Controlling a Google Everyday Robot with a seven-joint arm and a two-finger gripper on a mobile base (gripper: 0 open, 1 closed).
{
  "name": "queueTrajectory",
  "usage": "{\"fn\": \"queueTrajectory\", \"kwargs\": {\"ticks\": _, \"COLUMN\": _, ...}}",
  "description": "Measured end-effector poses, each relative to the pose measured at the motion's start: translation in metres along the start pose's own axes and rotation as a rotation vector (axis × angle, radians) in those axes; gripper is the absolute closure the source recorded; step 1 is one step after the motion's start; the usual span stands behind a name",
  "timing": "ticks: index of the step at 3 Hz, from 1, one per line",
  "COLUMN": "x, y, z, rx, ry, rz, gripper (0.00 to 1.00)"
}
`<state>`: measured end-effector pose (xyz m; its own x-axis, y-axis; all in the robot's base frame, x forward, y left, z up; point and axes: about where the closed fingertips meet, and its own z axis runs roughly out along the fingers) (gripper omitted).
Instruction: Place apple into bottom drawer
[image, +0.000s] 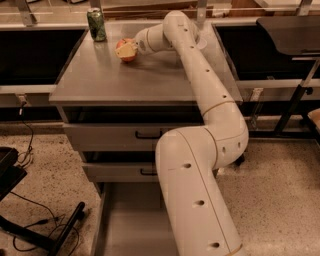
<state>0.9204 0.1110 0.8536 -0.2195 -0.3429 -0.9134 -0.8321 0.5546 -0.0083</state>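
Note:
The red-orange apple (126, 50) rests on the grey cabinet top (115, 80) near its far edge. My gripper (128, 50) reaches across the top from the right and its fingers lie around the apple. The bottom drawer (131, 225) is pulled out near the floor, a shallow grey tray with a bare floor, partly hidden behind my arm.
A green drinks can (96, 24) stands at the cabinet top's far left corner. Two upper drawers with black handles (147, 135) are shut. My white arm (200, 190) fills the middle foreground. Black cables and a stand (30, 225) lie on the floor at left.

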Motion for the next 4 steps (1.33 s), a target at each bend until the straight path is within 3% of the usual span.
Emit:
{"fn": "queueTrajectory", "kwargs": {"ticks": 1, "x": -0.005, "y": 0.003, "z": -0.007, "rx": -0.002, "ry": 0.015, "rz": -0.027, "gripper": 1.0}}
{"fn": "queueTrajectory", "kwargs": {"ticks": 2, "x": -0.028, "y": 0.003, "z": -0.044, "rx": 0.013, "ry": 0.021, "rz": -0.1, "gripper": 1.0}}
{"fn": "queueTrajectory", "kwargs": {"ticks": 3, "x": -0.062, "y": 0.006, "z": -0.111, "rx": 0.06, "ry": 0.022, "rz": -0.198, "gripper": 1.0}}
{"fn": "queueTrajectory", "kwargs": {"ticks": 4, "x": -0.089, "y": 0.003, "z": -0.21, "rx": 0.165, "ry": 0.004, "rz": -0.258, "gripper": 1.0}}
